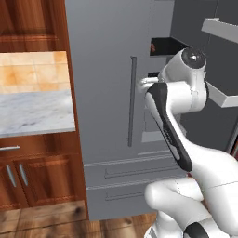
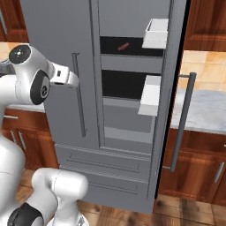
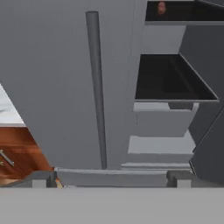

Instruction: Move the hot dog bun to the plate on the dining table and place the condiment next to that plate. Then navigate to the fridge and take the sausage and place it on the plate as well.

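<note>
Hand (image 3: 109, 178) open and empty, fingers spread wide, facing the closed left door of the fridge (image 2: 57, 53) near its vertical bar handle (image 3: 97, 87), right door swung open, small reddish item, apparently the sausage (image 2: 123, 46), lying on the upper inner shelf, marble counter (image 1: 35, 111) to the left.

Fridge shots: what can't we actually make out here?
- Sausage: a tiny reddish streak on the upper shelf in the right base view; in the hand view only its end shows, so shape and lie are unclear.
- Fridge interior: in the left base view the arm covers most of the opening.
- Claw: open, with just the fingertips rising at the bottom of the hand view.
- Open door's bins: contents hidden by their walls.
</note>
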### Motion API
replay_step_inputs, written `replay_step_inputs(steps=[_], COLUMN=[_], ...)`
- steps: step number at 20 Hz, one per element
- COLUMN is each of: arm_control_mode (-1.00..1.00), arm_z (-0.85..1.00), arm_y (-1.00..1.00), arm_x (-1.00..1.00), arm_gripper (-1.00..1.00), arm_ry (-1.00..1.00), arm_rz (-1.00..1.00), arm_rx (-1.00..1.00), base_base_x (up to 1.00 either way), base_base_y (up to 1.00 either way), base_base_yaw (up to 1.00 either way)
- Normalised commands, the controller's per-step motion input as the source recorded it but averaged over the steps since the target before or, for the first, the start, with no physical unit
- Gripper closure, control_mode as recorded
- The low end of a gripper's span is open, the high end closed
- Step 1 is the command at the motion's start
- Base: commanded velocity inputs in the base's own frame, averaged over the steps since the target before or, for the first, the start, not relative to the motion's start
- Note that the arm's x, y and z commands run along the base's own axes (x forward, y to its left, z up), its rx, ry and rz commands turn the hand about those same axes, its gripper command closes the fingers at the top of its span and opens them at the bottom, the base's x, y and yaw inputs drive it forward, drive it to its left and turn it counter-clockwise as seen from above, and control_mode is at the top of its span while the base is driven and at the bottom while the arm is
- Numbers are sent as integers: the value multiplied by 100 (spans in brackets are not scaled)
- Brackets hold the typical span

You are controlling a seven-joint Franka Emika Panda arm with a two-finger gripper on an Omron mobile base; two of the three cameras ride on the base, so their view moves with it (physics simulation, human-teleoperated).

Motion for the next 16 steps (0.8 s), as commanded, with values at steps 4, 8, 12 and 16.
replay_step_inputs(steps=[4, 8, 12, 16], arm_control_mode=[-100, -100, -100, -100], arm_z=[0, 0, 0, -2], arm_y=[23, 18, 8, 0], arm_x=[20, 45, 59, 70], arm_gripper=[-100, -100, -100, -100], arm_ry=[-12, -6, 1, 3], arm_rz=[-5, -3, -2, 0], arm_rx=[4, 0, 0, 0], base_base_x=[0, 0, 0, 0], base_base_y=[0, 0, 0, 0], base_base_yaw=[0, 0, 0, 0])
